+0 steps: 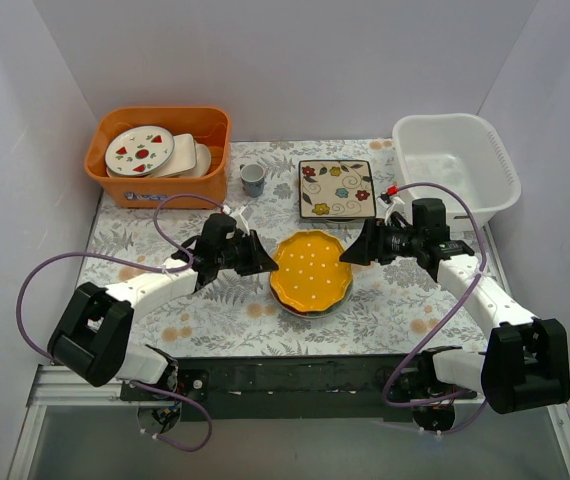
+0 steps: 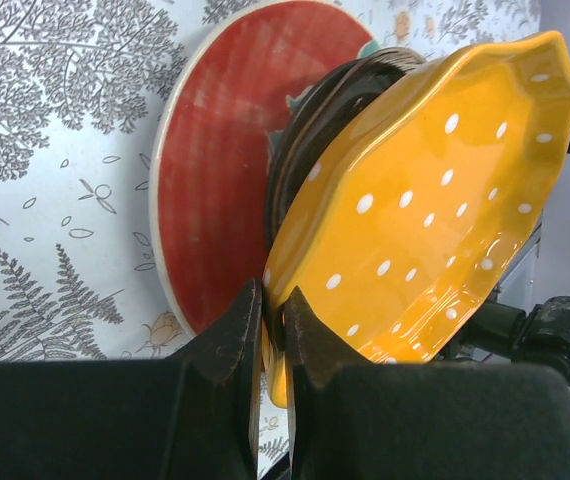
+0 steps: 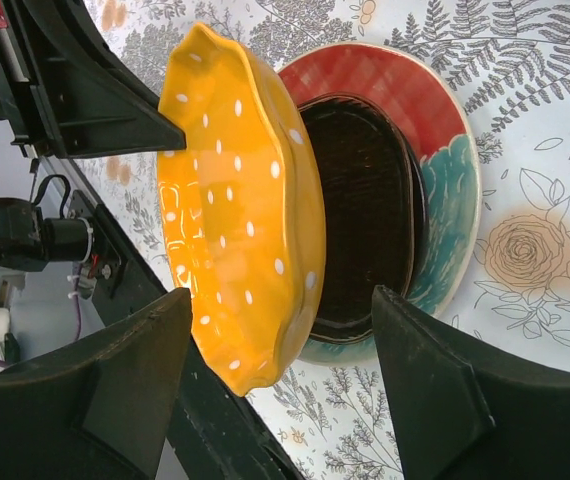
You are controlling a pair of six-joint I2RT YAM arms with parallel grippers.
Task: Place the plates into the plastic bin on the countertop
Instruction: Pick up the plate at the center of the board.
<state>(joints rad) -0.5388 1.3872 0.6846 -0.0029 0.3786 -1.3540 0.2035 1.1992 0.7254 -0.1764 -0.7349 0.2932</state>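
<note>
Plates lie stacked at the middle of the pale fern-printed counter (image 1: 405,310): a yellow scalloped round plate with white dots (image 1: 311,271) on top, a dark round plate (image 3: 365,215) under it, and a red-and-teal round plate (image 2: 220,150) at the bottom, flat on the counter. The left pincer (image 2: 272,310) is clamped on the yellow plate's left rim, one finger above the rim and one below. That side is raised, so the yellow plate tilts away from the dark plate beneath it. The right pincer (image 3: 280,300) is at the stack's right side with its jaws spread wide. In its wrist view the yellow plate's edge shows in the gap between the two fingers; whether either finger touches it I cannot tell. Just beyond the stack, towards the far side, a cream square plate with painted flowers (image 1: 336,188) lies flat on the counter. Left of it stands a small blue-and-white cup (image 1: 253,179). The white rounded-rectangular plastic bin (image 1: 455,160) stands at the far right corner, well apart from the stack. At the far left an orange plastic bin (image 1: 160,185) holds a white round plate with red and green marks (image 1: 140,150) and plain cream plates.
</note>
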